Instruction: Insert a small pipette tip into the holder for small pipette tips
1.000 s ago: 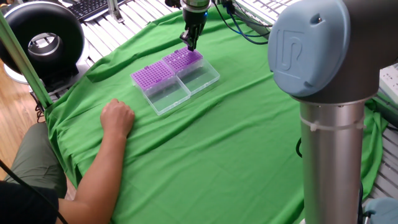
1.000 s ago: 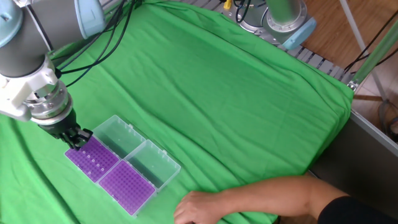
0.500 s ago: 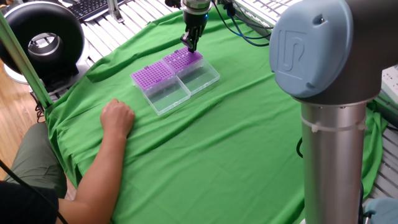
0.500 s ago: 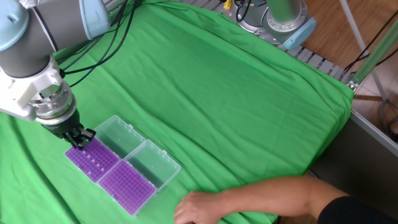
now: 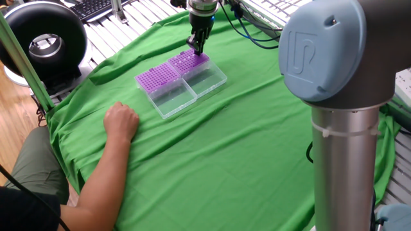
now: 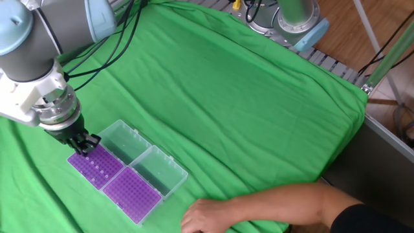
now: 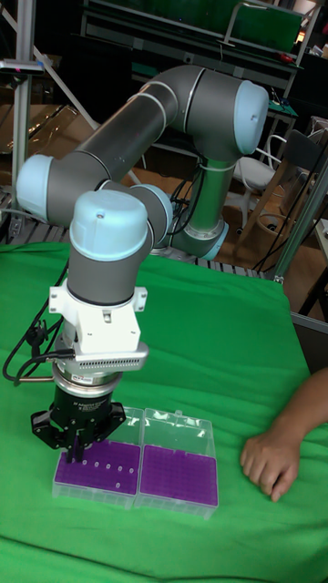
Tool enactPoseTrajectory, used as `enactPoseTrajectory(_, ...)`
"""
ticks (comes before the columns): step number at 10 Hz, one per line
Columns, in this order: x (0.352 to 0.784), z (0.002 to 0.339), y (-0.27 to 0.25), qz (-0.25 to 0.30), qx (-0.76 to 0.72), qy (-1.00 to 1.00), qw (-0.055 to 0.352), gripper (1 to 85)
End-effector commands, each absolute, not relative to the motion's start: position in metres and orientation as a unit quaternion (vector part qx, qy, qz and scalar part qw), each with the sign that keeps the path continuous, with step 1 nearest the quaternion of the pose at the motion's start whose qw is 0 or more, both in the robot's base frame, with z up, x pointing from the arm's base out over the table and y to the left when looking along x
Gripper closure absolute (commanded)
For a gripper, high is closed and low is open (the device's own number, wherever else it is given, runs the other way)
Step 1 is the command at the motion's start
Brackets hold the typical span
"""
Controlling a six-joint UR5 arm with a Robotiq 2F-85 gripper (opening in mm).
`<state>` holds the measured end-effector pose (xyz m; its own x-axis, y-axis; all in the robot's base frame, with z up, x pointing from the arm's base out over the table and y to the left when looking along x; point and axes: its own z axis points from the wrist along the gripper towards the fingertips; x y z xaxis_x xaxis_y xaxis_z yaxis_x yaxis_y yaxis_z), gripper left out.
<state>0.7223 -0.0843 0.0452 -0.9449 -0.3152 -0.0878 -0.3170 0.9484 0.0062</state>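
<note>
Green cloth [image 6: 246, 97] covers the table, where the gripper [image 6: 81, 146] hovers over the purple tip rack [image 6: 96, 164], jaws nearly closed, presumably pinching a light, slippery pipette tip I can't make out, best held near its wide collar.

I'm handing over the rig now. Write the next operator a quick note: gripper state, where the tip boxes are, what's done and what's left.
Gripper: low over the far corner of the partly filled purple tip rack; jaws close together, any held tip too small to confirm.
Racks: that one and the second purple rack sit side by side on the green cloth, clear lids open.
A person's hand rests nearby.
Done: gripper positioned above the rack.
Left: confirm the tip seats, release, retract.
</note>
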Motion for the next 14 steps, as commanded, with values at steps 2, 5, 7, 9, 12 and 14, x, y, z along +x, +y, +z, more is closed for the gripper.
enactPoseTrajectory(2,0.724,0.0435,-0.0828,0.014,-0.157,0.986,0.047,67.0)
enactPoseTrajectory(5,0.7253,0.0417,-0.0832,0.013,-0.158,0.986,0.049,67.3)
enactPoseTrajectory(7,0.7241,0.0434,-0.085,0.011,-0.159,0.986,0.048,69.7)
enactPoseTrajectory(9,0.7224,0.0468,-0.0883,0.009,-0.156,0.987,0.044,74.7)
enactPoseTrajectory(12,0.7277,0.0411,-0.0895,0.009,-0.153,0.987,0.051,80.0)
enactPoseTrajectory(14,0.7267,0.0452,-0.0927,0.002,-0.152,0.987,0.05,84.7)
